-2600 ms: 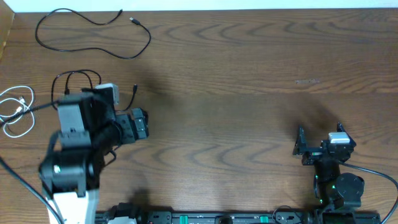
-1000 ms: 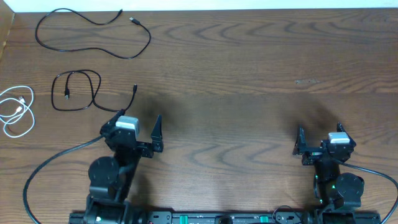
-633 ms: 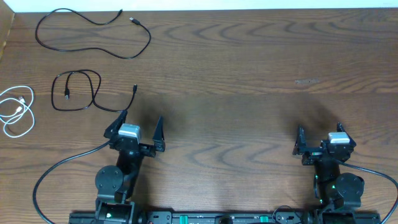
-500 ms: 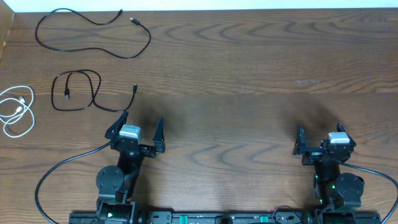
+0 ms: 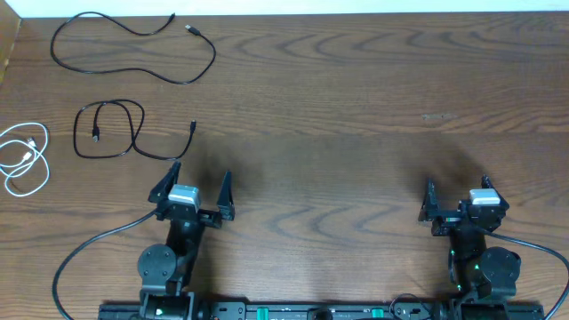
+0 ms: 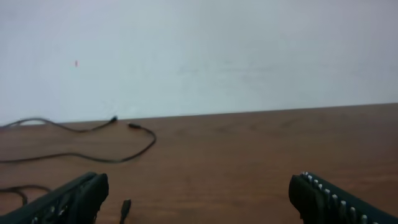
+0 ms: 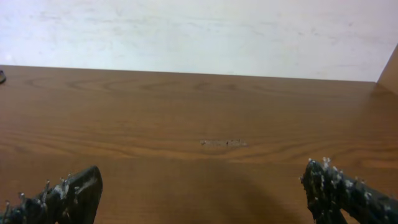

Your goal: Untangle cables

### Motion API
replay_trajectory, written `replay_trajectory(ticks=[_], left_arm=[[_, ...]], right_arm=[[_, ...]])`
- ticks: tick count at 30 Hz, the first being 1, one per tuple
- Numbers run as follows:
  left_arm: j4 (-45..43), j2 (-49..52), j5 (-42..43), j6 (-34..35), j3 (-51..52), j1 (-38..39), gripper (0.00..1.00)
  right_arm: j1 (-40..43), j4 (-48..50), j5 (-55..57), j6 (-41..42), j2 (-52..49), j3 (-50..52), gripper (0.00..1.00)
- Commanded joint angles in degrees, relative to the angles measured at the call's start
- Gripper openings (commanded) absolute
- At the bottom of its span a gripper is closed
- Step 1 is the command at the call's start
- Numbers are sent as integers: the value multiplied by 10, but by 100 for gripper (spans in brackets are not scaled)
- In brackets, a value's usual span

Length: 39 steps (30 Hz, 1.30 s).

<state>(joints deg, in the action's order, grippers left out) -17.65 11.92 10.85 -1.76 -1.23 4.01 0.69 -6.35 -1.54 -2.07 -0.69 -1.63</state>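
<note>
Along the left edge of the wood-grain surface (image 5: 356,107), thin looped cables (image 5: 142,120) lie apart; left tool (image 5: 197,174), since retracted, and right tool (image 5: 456,188) gape empty.

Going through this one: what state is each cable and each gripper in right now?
Long black cable: lying loose, clear of the others.
Short black cable: looped, lying alone.
White cable: coiled, lying alone.
Left gripper: jaws open, empty.
Right gripper: jaws open, empty.
</note>
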Motion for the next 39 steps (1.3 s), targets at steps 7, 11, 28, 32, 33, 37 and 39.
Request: replay_trajectory(ticks=[7, 11, 28, 32, 33, 37, 39], left_arm=[[39, -43, 7, 5, 10, -24, 98], [79, -66, 6, 5, 10, -24, 98], [209, -118, -3, 3, 10, -30, 98], [211, -118, -10, 3, 10, -30, 98], [211, -118, -10, 3, 10, -30, 98], [211, -118, -10, 5, 10, -30, 98], [211, -118, -11, 5, 10, -30, 98]], right_arm=[[4, 1, 3, 5, 4, 3, 99], [4, 1, 3, 5, 4, 3, 99], [4, 1, 3, 5, 4, 3, 99], [4, 1, 3, 5, 4, 3, 99], [4, 1, 3, 5, 4, 3, 99], [4, 1, 3, 5, 4, 3, 99], [4, 1, 3, 5, 4, 3, 99]])
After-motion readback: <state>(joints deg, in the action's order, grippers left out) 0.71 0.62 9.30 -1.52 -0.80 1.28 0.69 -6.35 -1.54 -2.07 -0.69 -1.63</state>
